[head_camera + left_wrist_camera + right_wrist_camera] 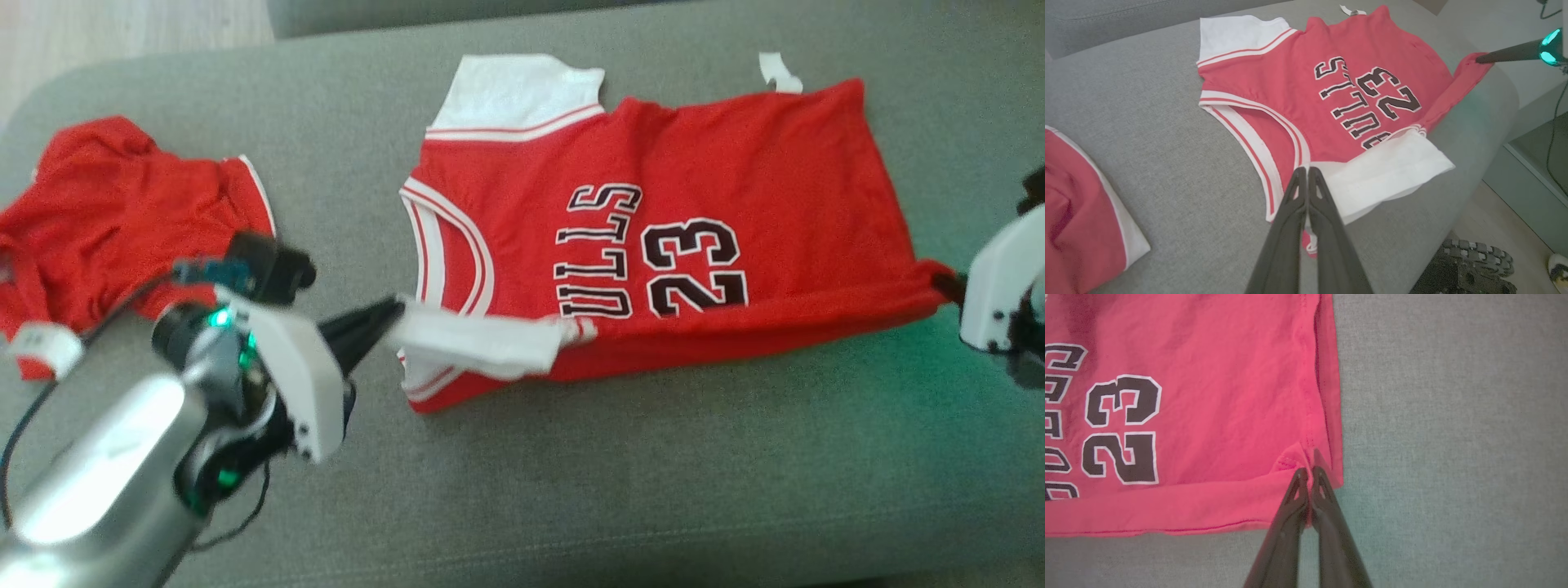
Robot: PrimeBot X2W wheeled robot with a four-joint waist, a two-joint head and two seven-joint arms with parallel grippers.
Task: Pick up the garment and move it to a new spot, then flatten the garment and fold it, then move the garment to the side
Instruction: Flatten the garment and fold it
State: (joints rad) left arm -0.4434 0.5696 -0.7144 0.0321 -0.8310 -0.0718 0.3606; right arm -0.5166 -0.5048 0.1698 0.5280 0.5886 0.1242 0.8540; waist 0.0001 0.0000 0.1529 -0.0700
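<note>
**A:** While the jersey lies spread number-side up on the grey cushion, what has hold of it?

**B:** The left tool is clenched on the white sleeve, which is folded across the jersey's near edge.

**A:** And the other end?

**B:** The right tool pinches the red hem corner (cloth bunches between its closed fingers), drawing it out to a point.

**A:** Anything else there?

**B:** A second red garment lies crumpled on the cushion's left, well apart from the jersey.
</note>
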